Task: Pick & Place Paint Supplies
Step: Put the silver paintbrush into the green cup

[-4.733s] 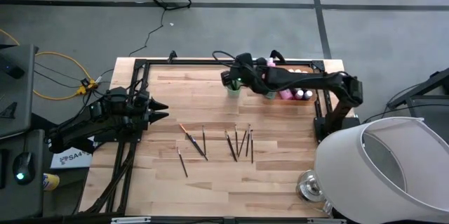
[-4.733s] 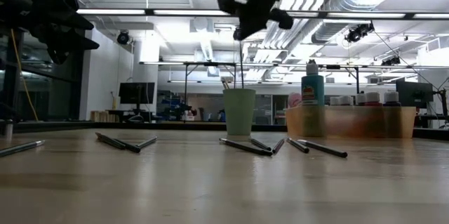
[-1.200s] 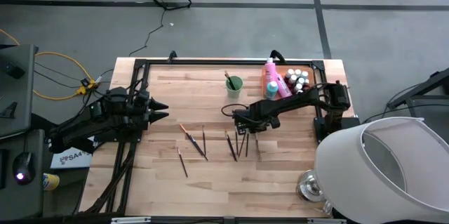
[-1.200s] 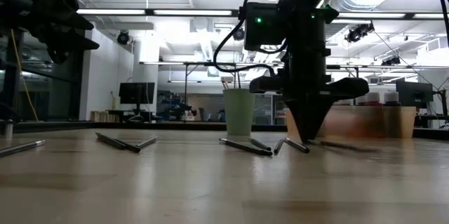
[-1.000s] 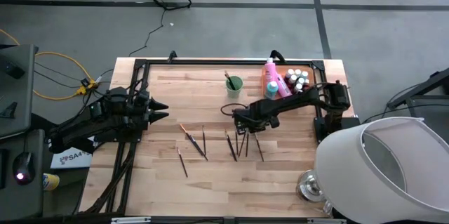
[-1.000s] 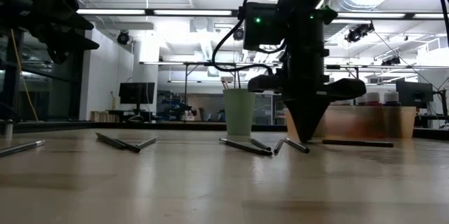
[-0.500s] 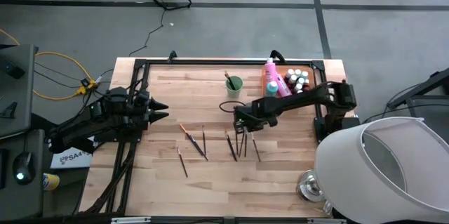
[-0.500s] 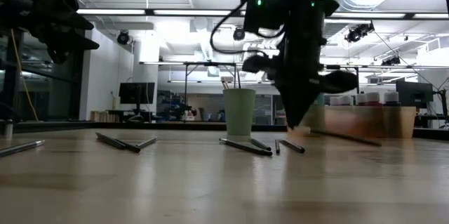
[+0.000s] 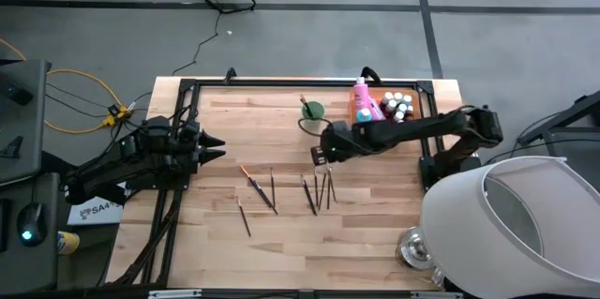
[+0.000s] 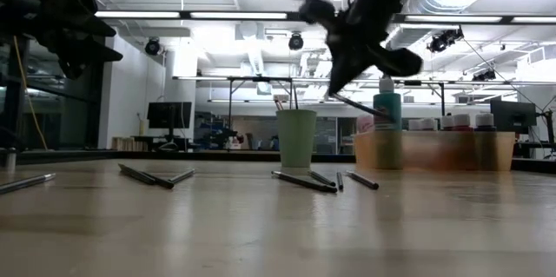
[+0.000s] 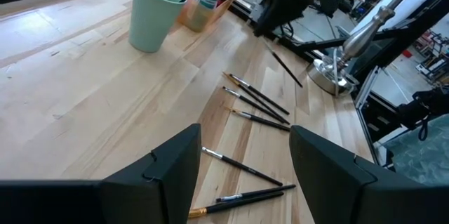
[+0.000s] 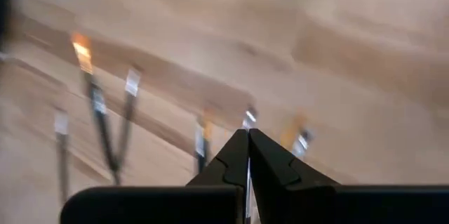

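Lit lab behind a pale wood tabletop (image 9: 281,233). Thin dark brush (image 10: 356,104), light-tipped, hangs above the tabletop's middle near the green cup (image 10: 296,137). Right gripper (image 9: 322,156) is clenched on the brush's upper end. Its long axis slants, free end lower, toward the orange tray (image 10: 434,150). Eight more brushes (image 9: 314,193) lie mid-tabletop. Left gripper (image 9: 217,147) spread, empty, at the left edge.

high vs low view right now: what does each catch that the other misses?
High view only: the layout from above, with the left gripper waiting open at the table's left side and small bottles in the orange tray.
Low view only: the right gripper up off the table, shut on a brush hanging at a slant.
Both: the green cup, the teal bottle and loose brushes on the wood.
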Robot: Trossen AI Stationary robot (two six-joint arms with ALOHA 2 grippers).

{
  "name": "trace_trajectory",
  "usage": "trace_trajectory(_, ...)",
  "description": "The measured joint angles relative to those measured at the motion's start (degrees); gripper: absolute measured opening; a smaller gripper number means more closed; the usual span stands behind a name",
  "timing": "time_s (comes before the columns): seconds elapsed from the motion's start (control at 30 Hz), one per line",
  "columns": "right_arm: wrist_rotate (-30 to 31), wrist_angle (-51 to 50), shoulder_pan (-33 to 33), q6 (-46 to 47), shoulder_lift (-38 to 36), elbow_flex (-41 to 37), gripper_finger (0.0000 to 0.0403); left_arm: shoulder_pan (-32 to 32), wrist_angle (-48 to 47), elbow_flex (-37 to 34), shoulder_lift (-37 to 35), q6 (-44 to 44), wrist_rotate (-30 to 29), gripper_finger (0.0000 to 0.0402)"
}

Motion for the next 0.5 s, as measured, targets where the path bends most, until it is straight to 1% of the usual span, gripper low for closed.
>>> trace_trajectory(0.13, 5.35, 8.02, -0.02, -4.72, -2.28, 0.01, 0.0003, 0.0, 0.0, 0.0, 0.0, 0.0, -0.01, 0.0214)
trace_trajectory(0.3, 12.18, 19.62, -0.19, -12.29, -2.83, 0.01, 0.0003, 0.0, 0.0, 0.0, 0.0, 0.01, -0.18, 0.0214)
trace_trajectory(0.5, 18.99, 34.89, -0.19, -27.86, -2.95, 0.01, 0.0003, -0.01, -0.01, 0.0, 0.0, 0.0, -0.17, 0.0214)
